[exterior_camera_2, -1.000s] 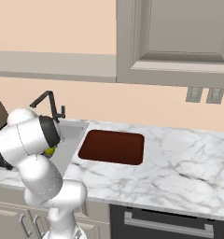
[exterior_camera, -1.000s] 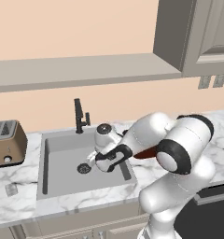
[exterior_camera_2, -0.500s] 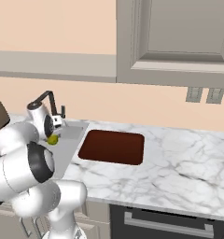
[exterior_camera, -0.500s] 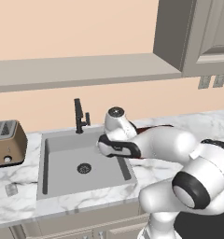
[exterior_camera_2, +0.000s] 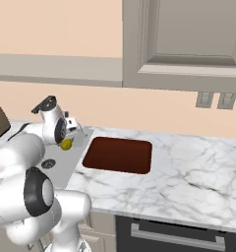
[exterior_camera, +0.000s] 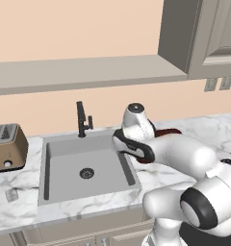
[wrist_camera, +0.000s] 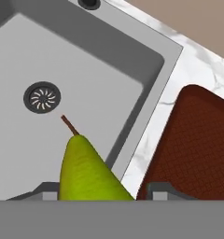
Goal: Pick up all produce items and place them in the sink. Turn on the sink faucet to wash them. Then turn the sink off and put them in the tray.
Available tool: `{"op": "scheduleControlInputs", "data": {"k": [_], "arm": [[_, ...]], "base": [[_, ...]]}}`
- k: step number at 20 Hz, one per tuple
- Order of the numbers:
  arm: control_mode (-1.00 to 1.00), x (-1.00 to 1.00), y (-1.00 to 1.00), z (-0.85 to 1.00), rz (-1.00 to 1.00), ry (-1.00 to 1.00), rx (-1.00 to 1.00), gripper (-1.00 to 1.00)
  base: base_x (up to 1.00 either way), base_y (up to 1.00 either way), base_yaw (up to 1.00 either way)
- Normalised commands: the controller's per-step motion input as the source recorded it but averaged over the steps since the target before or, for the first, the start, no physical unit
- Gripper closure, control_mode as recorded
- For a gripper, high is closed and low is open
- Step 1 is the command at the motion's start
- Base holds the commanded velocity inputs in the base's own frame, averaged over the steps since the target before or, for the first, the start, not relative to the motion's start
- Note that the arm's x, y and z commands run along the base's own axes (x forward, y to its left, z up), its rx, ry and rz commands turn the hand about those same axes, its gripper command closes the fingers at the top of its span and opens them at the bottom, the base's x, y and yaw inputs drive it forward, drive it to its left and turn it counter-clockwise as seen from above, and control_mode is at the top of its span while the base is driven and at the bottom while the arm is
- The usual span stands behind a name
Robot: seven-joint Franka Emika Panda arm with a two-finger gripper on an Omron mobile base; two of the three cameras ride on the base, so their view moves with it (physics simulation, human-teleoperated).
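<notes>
The produce item [wrist_camera: 86, 172], a yellow-green pear with a brown stem, is held between my gripper's [wrist_camera: 102, 190] two fingertips, which are shut on it. It hangs over the right side of the grey sink [wrist_camera: 48, 56], near the rim beside the dark red-brown tray [wrist_camera: 193, 149]. In the right base view the produce item [exterior_camera_2: 66, 144] shows under my gripper [exterior_camera_2: 71, 137], left of the tray [exterior_camera_2: 119, 155]. The sink [exterior_camera: 64, 166] has a round drain [exterior_camera: 86, 173], and the black sink faucet [exterior_camera: 81, 119] stands behind it. No water is seen running.
A brown toaster [exterior_camera: 6, 146] stands on the marble counter left of the sink. A wall cabinet [exterior_camera: 204, 33] hangs above the right side. A strip of white counter [wrist_camera: 153, 135] separates sink and tray. More open counter [exterior_camera_2: 198, 172] lies right of the tray.
My arm has risen from low in the basin near the drain and swung right, carrying the pear up to the sink's right edge by the tray.
</notes>
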Motion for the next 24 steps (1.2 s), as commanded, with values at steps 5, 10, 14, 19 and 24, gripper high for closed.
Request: {"op": "scheduleControlInputs", "data": {"k": [5,10,14,19,24], "arm": [[-1.0,0.0,-0.6,0.13,0.0,-0.01,0.0,1.0],[-1.0,0.0,-0.62,0.04,0.0,-0.01,0.0,1.0],[-1.0,0.0,-0.6,0.0,0.0,0.0,0.0,1.0],[-1.0,0.05,-0.5,-0.02,0.0,0.04,0.0,1.0],[-1.0,0.2,-0.45,-0.09,0.0,0.11,0.0,1.0]], "base": [[0.0,0.0,0.0],[0.0,0.0,0.0],[0.0,0.0,0.0],[0.0,0.0,0.0],[0.0,0.0,0.0]]}}
